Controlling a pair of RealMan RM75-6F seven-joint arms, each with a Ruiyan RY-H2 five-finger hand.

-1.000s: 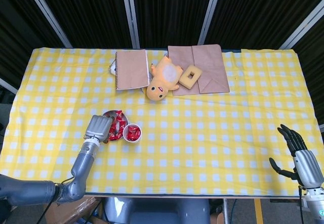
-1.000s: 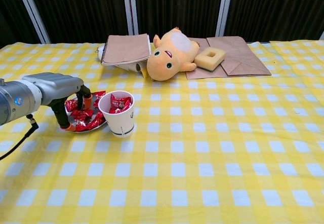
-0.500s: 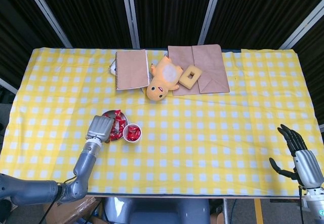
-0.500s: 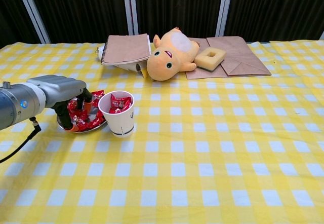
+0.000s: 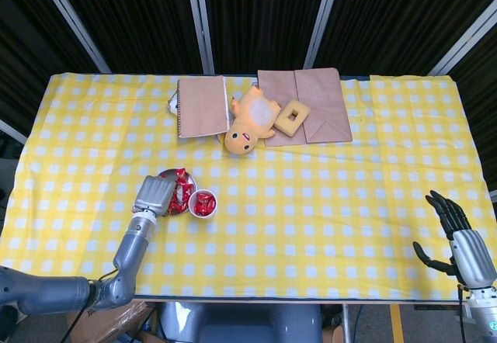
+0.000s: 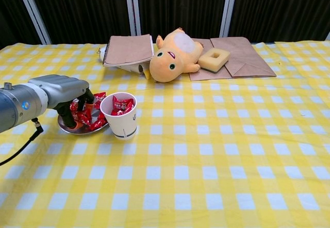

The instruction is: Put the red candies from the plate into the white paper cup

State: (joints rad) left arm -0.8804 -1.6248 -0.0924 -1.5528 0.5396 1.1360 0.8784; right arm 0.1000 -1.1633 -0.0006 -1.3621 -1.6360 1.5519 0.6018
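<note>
The robot's left hand (image 6: 62,91) hangs over the plate (image 6: 69,128), fingers (image 6: 78,109) curled downward and closed on a red candy (image 6: 82,113) still down in the pile — the grip shows in the chest view, while the head view sees only the back of the hand (image 5: 154,195). Beneath and just beyond the fingers, more red candies (image 6: 97,120) lie heaped on the plate. Immediately to the hand's right stands the white paper cup (image 6: 120,115), upright, touching or nearly touching the plate's rim, with red candies already inside (image 6: 122,104); in the head view the cup (image 5: 203,203) sits beside the plate (image 5: 165,175).

Far across the table (image 5: 326,203) from that hand, the right hand (image 5: 457,230) rests off the near right corner of the yellow checked cloth — fingers spread apart and holding nothing.

Well beyond the left hand, toward the table's far edge, lie a brown notebook (image 6: 128,49), a yellow plush toy (image 6: 174,55) on its back, and a brown paper bag (image 6: 242,58) with a square sponge ring (image 6: 214,59) resting on it.
</note>
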